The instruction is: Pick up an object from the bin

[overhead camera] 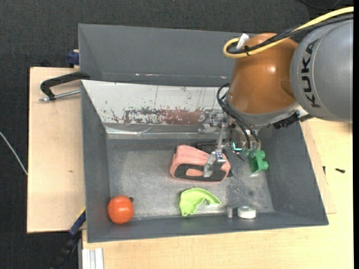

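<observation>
Tool (216, 162): set on the right end of a pink-and-black shoe-like item (188, 162), which extends to its left. Open or closed: cannot tell. Just right of the tool: green piece (258, 162). In front of it: crumpled yellow-green item (196, 199).

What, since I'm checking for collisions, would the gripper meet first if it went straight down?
Probably the right end of the pink-and-black object, which lies directly under the gripper; how far above it the gripper sits is unclear.

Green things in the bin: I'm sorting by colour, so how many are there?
2. A crumpled yellow-green piece lies by the view's lower wall, mid-bin; a small darker green piece lies further right, just beside the gripper. The arm may hide more.
</observation>
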Robot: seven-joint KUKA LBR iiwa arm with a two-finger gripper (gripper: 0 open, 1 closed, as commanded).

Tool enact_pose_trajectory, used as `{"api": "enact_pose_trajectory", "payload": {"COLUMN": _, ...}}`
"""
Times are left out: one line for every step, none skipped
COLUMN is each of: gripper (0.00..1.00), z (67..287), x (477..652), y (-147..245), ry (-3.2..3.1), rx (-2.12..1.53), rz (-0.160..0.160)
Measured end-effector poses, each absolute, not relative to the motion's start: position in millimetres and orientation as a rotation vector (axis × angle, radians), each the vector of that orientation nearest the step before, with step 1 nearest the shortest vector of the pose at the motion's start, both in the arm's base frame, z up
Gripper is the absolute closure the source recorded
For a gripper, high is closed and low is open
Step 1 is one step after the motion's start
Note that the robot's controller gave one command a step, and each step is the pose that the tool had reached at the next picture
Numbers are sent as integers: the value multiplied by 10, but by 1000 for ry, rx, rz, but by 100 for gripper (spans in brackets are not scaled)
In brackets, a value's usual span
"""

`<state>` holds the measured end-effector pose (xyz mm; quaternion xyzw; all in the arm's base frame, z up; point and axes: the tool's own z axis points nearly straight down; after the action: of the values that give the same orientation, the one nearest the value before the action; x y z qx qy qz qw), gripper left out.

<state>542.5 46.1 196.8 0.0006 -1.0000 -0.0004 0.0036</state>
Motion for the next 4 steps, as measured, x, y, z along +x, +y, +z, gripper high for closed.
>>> {"api": "enact_pose_trajectory", "payload": {"gripper": 0, "z": 2009, "x": 5442, "y": 459, "ry": -3143, "rx": 0, "rz": -2}}
{"api": "enact_pose_trajectory", "payload": {"gripper": 100, "z": 859, "x": 5650, "y": 570, "ry": -3155, "rx": 101, "rz": 1}}
{"api": "enact_pose_trajectory", "payload": {"gripper": 100, "z": 859, "x": 5650, "y": 570, "ry": -3155, "rx": 101, "rz": 1}}
{"api": "enact_pose_trajectory", "payload": {"gripper": 100, "z": 883, "x": 5617, "y": 568, "ry": -3160, "rx": 104, "rz": 0}}
